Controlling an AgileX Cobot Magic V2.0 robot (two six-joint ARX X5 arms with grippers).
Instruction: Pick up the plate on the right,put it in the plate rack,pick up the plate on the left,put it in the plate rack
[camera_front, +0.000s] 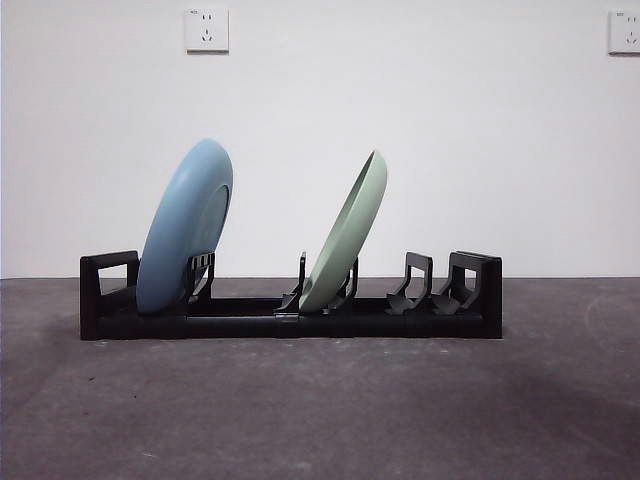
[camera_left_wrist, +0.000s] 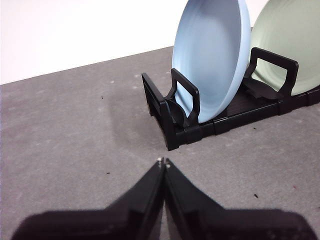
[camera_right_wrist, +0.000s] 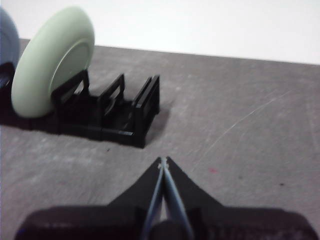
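— Since both plates already stand in the rack, what is left to do well?
— Little, I judge: keep both arms back and low so nothing knocks a plate.
— Nearest first, then?
— The left gripper (camera_left_wrist: 163, 162) hangs over bare worktop (camera_left_wrist: 75, 140), jaws clenched on nothing; the right gripper (camera_right_wrist: 163, 161) likewise.
— And beyond them?
— The plate rack (camera_front: 240, 322) lies clear of both, past the tips. The blue plate (camera_front: 185, 228) leans at its left end, the green plate (camera_front: 345, 235) near its middle; the right slots are free. Farthest is the white wall (camera_front: 420, 100).
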